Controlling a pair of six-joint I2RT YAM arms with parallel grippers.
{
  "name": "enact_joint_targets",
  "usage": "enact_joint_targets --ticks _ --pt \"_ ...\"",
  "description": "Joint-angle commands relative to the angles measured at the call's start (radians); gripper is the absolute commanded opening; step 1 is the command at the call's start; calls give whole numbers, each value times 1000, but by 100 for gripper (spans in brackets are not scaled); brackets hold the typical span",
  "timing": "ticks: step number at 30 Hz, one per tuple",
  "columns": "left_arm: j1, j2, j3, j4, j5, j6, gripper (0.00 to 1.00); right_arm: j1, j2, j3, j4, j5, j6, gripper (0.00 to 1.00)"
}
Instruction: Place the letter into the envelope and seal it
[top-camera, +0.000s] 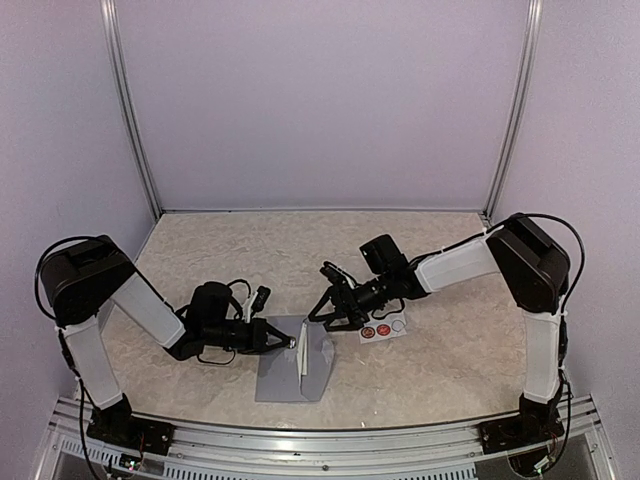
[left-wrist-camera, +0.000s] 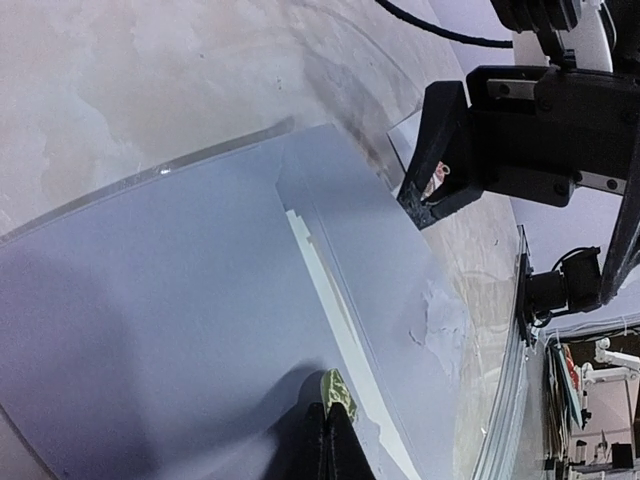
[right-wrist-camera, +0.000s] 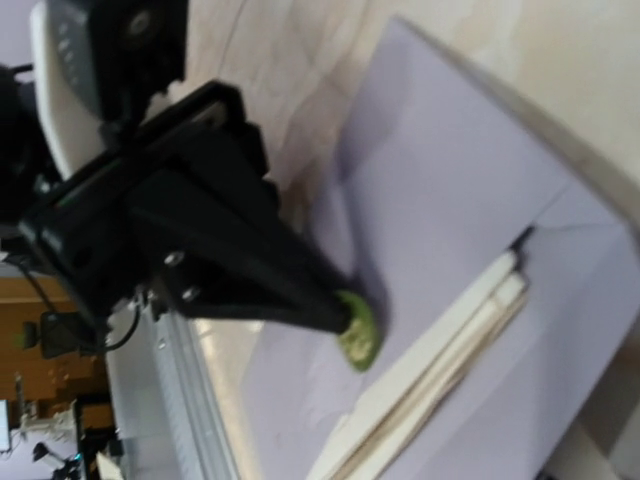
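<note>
Where the table (top-camera: 300, 250) runs closest to the arm bases, the envelope (top-camera: 280, 380) lies flat, centred between the two arms. Over its left part, the left gripper (top-camera: 292, 342) is fully closed, its black tips pinching a green sticker and resting on the grey-blue paper just beside the letter (top-camera: 303, 358). The letter is a white folded sheet. Only its long edge shows, as a narrow strip along the envelope's middle, and the remainder is covered by the envelope. Farther back, the right gripper (top-camera: 335, 320) hangs over the envelope's far right corner with jaws spread wide. It is not touching the paper. Just right of it, a white sticker strip (top-camera: 385, 327) lies on the table.
</note>
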Motion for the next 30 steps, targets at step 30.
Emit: enact_joint_targets --ticks 30 --pt "1 -267 -91 -25 -122 -23 0 127 -18 13 125 -37 80 67"
